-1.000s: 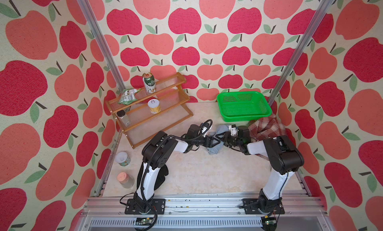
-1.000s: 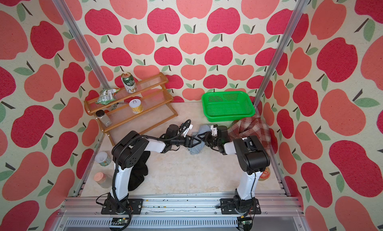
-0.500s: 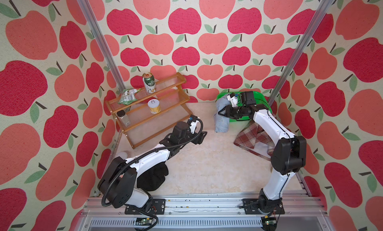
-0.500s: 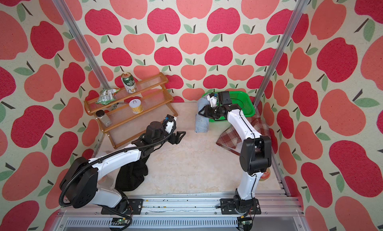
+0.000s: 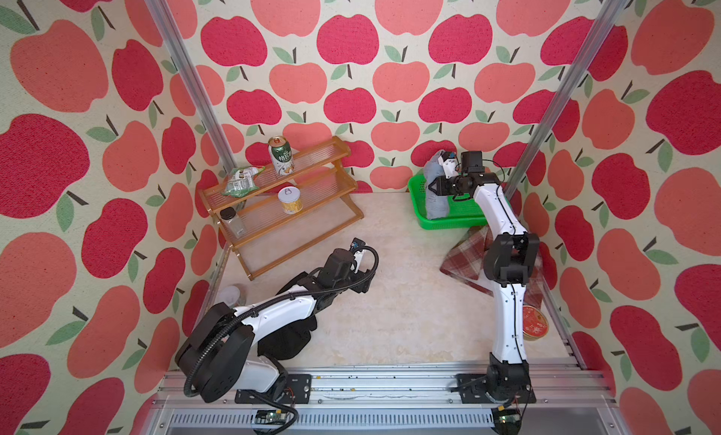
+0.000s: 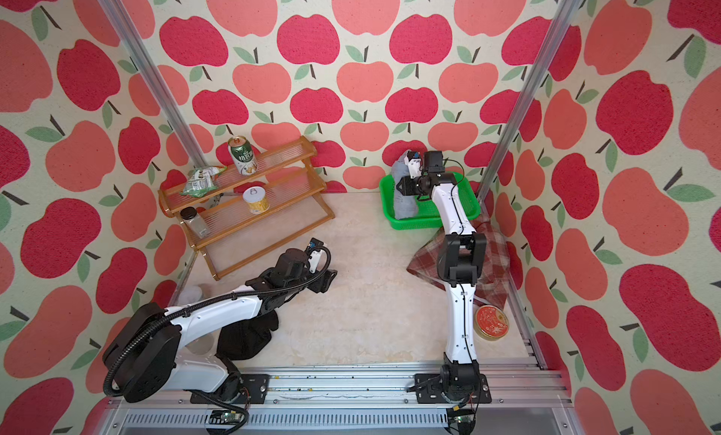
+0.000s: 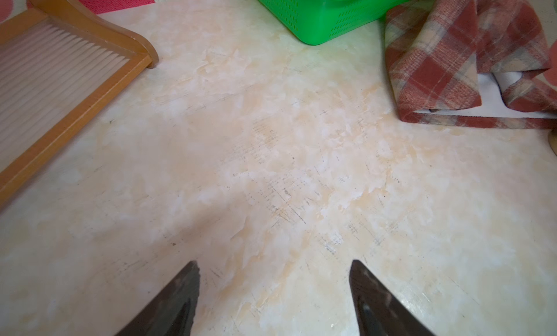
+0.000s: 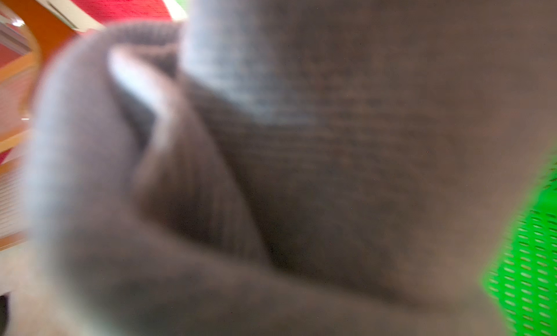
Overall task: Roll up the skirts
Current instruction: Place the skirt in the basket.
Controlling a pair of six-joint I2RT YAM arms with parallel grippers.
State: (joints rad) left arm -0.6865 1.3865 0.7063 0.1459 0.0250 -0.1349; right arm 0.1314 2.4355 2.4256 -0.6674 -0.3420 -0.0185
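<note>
Now the right end effector (image 5: 432,187) holds the rolled denim skirt (image 5: 435,197) over the green basket (image 5: 448,220), probably to store it; the left end effector (image 7: 274,301) stands wide and empty.

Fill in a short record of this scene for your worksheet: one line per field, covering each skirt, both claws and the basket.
denim skirt: rolled bundle, held upright over the basket
plaid skirt: unrolled, on the table near the right arm
black skirt: crumpled on the table under the left arm
right claw: closed on the denim skirt
left claw: open, empty, above bare table
green basket: back right of the table
</note>
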